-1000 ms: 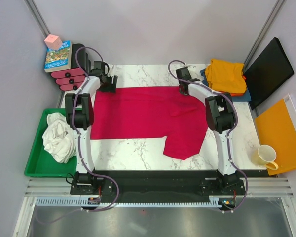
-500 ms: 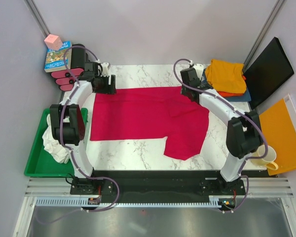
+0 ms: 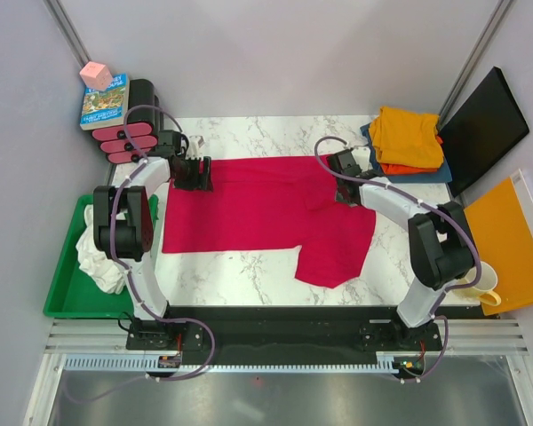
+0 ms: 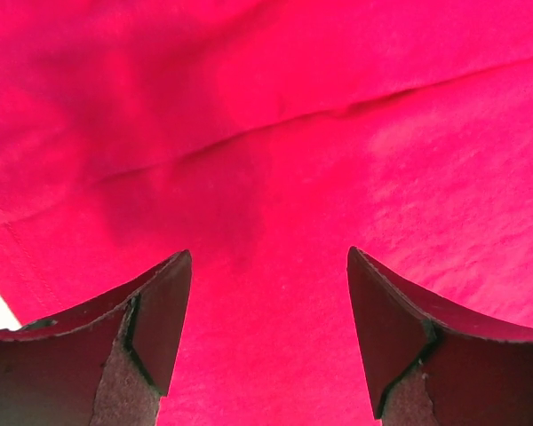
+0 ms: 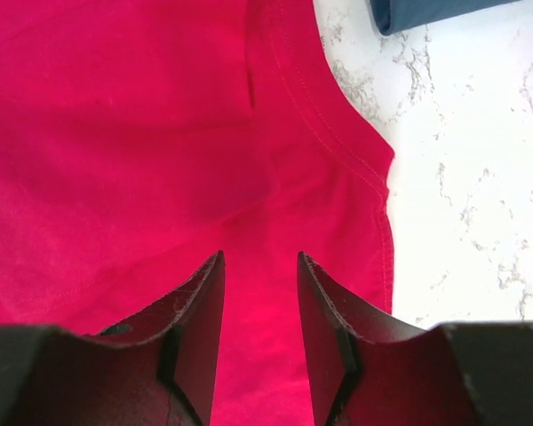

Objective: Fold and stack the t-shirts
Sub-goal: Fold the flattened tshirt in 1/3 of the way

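As the red shirt (image 3: 249, 209) lay spread flat, I hovered over its far edge.
My left gripper (image 4: 268, 266) stood wide apart above the shirt's far left corner. My right gripper (image 5: 259, 262), fingers narrowly parted, stood above its far right edge, with the folded shirts (image 3: 407, 135) stacked just beyond it.

Drew the left end effector (image 3: 195, 174) back from the far edge of the white marbled bench (image 3: 249, 133), so that the far-left corner of the flat crimson-red short-sleeved cloth t-shirt (image 3: 249, 209) now lies directly beneath it rather than just nearward of it. Swung the left elbow (image 3: 124, 222) outward to the left. Sent the right end effector (image 3: 342, 184) farther away, then back nearward, leaving red cloth beside the sleeve seam under it. Swung the right elbow (image 3: 435, 253) out to the right.
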`<control>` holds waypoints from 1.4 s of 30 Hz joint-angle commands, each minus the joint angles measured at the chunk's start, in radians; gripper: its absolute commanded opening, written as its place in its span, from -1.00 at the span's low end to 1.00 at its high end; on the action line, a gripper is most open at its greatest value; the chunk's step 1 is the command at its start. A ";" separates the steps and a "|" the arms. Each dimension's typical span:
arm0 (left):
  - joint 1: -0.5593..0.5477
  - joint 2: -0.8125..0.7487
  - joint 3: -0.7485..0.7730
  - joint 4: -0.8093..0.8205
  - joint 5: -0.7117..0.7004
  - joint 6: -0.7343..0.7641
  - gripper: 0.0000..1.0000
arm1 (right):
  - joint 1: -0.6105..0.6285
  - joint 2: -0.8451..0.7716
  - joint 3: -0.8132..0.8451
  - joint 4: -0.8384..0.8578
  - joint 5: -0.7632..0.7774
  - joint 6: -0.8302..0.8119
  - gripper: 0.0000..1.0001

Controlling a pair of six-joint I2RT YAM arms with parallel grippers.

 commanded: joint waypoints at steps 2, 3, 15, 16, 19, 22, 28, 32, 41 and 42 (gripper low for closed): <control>-0.002 -0.020 -0.024 0.023 0.014 -0.004 0.54 | 0.001 0.081 0.080 0.020 0.035 -0.014 -0.15; -0.002 -0.018 -0.026 0.023 0.014 -0.004 0.54 | 0.001 0.092 0.086 0.020 0.036 -0.014 -0.18; -0.002 -0.015 -0.053 0.032 0.000 0.003 0.54 | 0.001 0.204 0.195 0.051 0.032 -0.054 -0.25; -0.002 -0.015 -0.053 0.032 -0.001 0.003 0.54 | 0.000 0.219 0.206 0.054 0.030 -0.059 -0.24; -0.002 -0.015 -0.055 0.034 -0.004 0.003 0.53 | 0.001 0.255 0.275 0.057 0.027 -0.077 -0.24; -0.002 -0.020 -0.058 0.034 -0.007 0.004 0.53 | 0.000 0.258 0.307 0.034 0.050 -0.077 -0.25; -0.002 -0.024 -0.064 0.034 -0.006 0.006 0.53 | 0.001 0.129 0.185 0.054 0.047 -0.070 -0.22; -0.002 -0.026 -0.067 0.040 0.002 0.003 0.53 | 0.001 0.020 0.053 0.074 0.052 -0.060 -0.21; -0.002 -0.018 -0.066 0.040 0.017 -0.010 0.53 | -0.002 0.118 0.055 0.100 0.065 -0.060 -0.17; -0.003 -0.018 -0.066 0.038 0.016 -0.008 0.53 | -0.002 0.132 0.084 0.100 0.064 -0.060 -0.17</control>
